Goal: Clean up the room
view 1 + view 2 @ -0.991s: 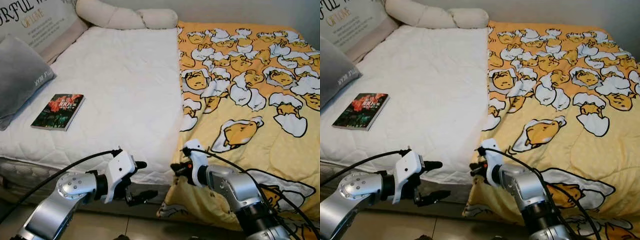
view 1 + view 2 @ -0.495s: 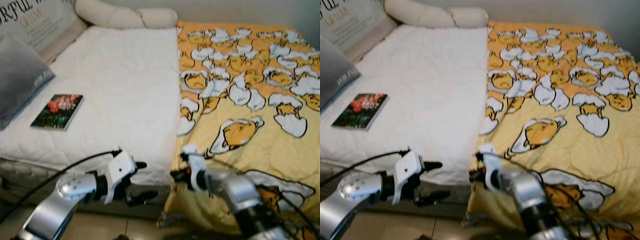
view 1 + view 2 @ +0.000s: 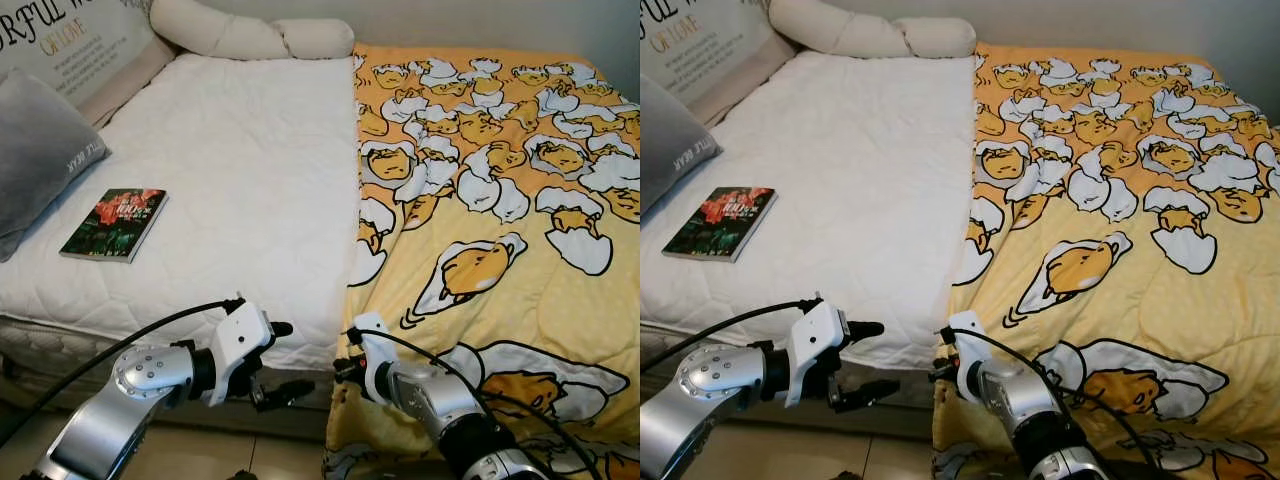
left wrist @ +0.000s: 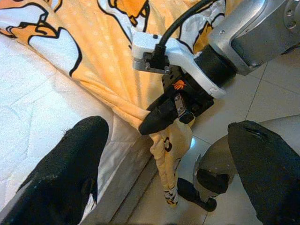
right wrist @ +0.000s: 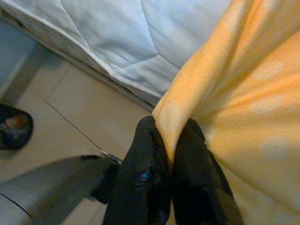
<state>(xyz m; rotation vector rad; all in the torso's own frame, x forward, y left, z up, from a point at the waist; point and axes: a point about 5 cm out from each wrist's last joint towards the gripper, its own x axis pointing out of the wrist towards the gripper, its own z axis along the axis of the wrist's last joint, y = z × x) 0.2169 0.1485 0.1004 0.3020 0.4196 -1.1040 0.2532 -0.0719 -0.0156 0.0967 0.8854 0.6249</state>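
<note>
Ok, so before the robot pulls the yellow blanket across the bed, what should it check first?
1. Grip: right gripper is shut on a fold of the blanket at its corner edge. Ok.
2. Left gripper free to help: jaws open, holding nothing, at the foot of the bed. Ok.
3. Path over the mattress: a book lies on the white part near the grey pillow. Not ok if the blanket goes that far.
4. Blanket snagged under the bed edge: cannot tell.
5. Floor by the feet: a dark thing lies near the bed. Cannot tell what it is.
</note>
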